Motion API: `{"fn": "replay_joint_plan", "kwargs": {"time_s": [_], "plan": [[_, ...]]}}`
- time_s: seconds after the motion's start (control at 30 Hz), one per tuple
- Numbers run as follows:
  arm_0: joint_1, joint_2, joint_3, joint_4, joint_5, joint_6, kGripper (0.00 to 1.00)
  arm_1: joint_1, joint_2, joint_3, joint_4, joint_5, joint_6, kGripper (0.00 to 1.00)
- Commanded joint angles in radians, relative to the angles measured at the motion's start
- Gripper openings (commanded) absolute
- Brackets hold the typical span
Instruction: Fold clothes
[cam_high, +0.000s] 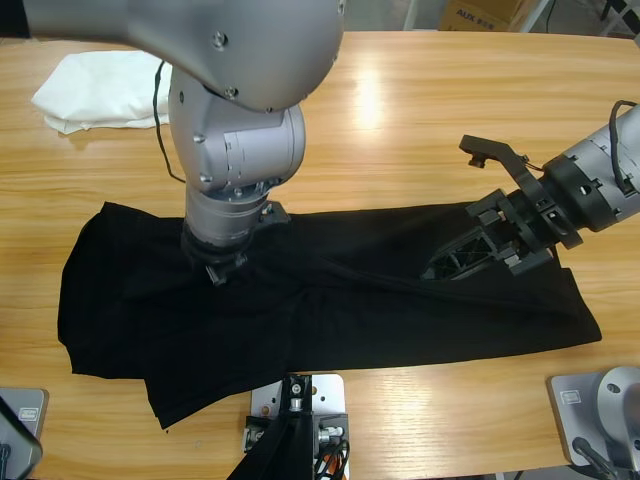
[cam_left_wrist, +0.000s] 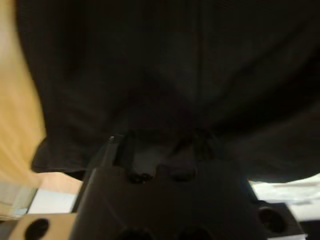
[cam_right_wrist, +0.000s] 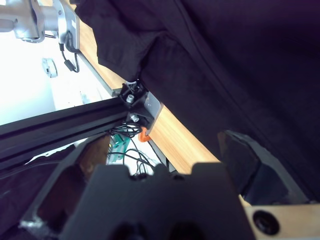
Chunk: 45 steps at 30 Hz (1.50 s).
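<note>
Lying spread across the middle of a long wooden table (cam_high: 400, 110) is a large black T-shirt (cam_high: 330, 300), stretched from left to right with one sleeve or corner trailing toward the near edge at lower left. Its fabric is so dark that folds and seams are hard to make out, and no lettering can be seen. A smaller white garment (cam_high: 95, 95) sits crumpled in the far left corner, well apart from the shirt.

From the top of the high view, a big silver arm comes straight down onto the left half of the shirt. Its bulk hides most of the left gripper (cam_high: 222, 268), whose black tip meets the cloth. In the left wrist view, dark fabric fills almost the whole picture and bunches right at the gripper; whether the jaws are pinching it or merely pressed into it cannot be told.

The right gripper (cam_high: 455, 262) reaches in from the right edge and hovers over the right half of the shirt. In the right wrist view its two black jaws stand spread apart, with shirt fabric and a strip of table edge showing between them. One jaw is partly cut off by the frame.
</note>
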Motion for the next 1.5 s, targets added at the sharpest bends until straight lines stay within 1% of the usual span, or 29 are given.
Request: {"fn": "replay_joint_plan", "kwargs": {"time_s": [0.03, 0.1, 0.17, 0.2, 0.23, 0.27, 0.3, 0.33, 0.37, 0.4, 0.47, 0.57, 0.63, 0.77, 0.9, 1.17, 1.3, 1.4, 1.5], "plan": [[0.028, -0.195, 0.075, -0.081, 0.026, -0.15, 0.908, 0.008, -0.068, 0.034, -0.044, 0.002, 0.001, 0.434], [0.031, -0.313, 0.168, -0.189, 0.061, -0.179, 0.917, 0.008, -0.109, 0.041, -0.054, 0.002, 0.006, 0.434], [0.032, -0.43, 0.303, -0.327, 0.064, -0.18, 0.927, 0.008, -0.148, 0.058, -0.074, -0.017, 0.024, 0.443], [0.035, -0.482, 0.384, -0.394, 0.062, -0.182, 0.927, 0.008, -0.168, 0.073, -0.095, -0.047, 0.039, 0.469], [0.038, -0.528, 0.47, -0.465, 0.061, -0.188, 0.923, 0.008, -0.185, 0.092, -0.123, -0.081, 0.063, 0.576], [0.038, -0.566, 0.552, -0.534, 0.059, -0.2, 0.927, 0.008, -0.199, 0.111, -0.149, -0.132, 0.094, 0.625], [0.038, -0.594, 0.626, -0.602, 0.046, -0.214, 0.931, 0.008, -0.207, 0.133, -0.181, -0.192, 0.132, 0.595], [0.038, -0.61, 0.687, -0.657, 0.03, -0.226, 0.931, 0.008, -0.207, 0.161, -0.228, -0.242, 0.178, 0.383], [0.038, -0.612, 0.739, -0.707, 0.017, -0.249, 0.931, 0.009, -0.204, 0.195, -0.295, -0.286, 0.223, 0.089], [0.039, -0.605, 0.763, -0.732, 0.014, -0.272, 0.931, 0.015, -0.199, 0.237, -0.381, -0.309, 0.264, 0.0], [0.039, -0.581, 0.77, -0.761, 0.005, -0.308, 0.931, 0.06, -0.165, 0.288, -0.532, -0.317, 0.327, 0.0], [0.058, -0.537, 0.779, -0.792, 0.006, -0.391, 0.919, 0.18, -0.069, 0.286, -0.656, -0.32, 0.431, 0.0], [0.059, -0.526, 0.803, -0.837, 0.006, -0.443, 0.918, 0.232, 0.003, 0.284, -0.734, -0.317, 0.487, 0.0], [0.059, -0.535, 0.834, -0.851, 0.007, -0.488, 0.918, 0.274, 0.118, 0.282, -0.829, -0.307, 0.551, 0.0], [0.059, -0.562, 0.877, -0.863, 0.007, -0.49, 0.918, 0.312, 0.263, 0.276, -0.935, -0.295, 0.606, 0.0], [0.059, -0.591, 0.915, -0.868, 0.005, -0.489, 0.918, 0.314, 0.394, 0.203, -0.996, -0.29, 0.63, 0.0], [0.059, -0.585, 0.936, -0.888, 0.004, -0.49, 0.918, 0.315, 0.389, 0.179, -0.996, -0.289, 0.631, 0.0], [0.059, -0.575, 0.937, -0.901, 0.002, -0.49, 0.918, 0.321, 0.374, 0.172, -0.988, -0.249, 0.633, 0.0], [0.059, -0.557, 0.935, -0.92, 0.002, -0.49, 0.918, 0.353, 0.336, 0.176, -0.98, -0.2, 0.634, 0.0]]}}
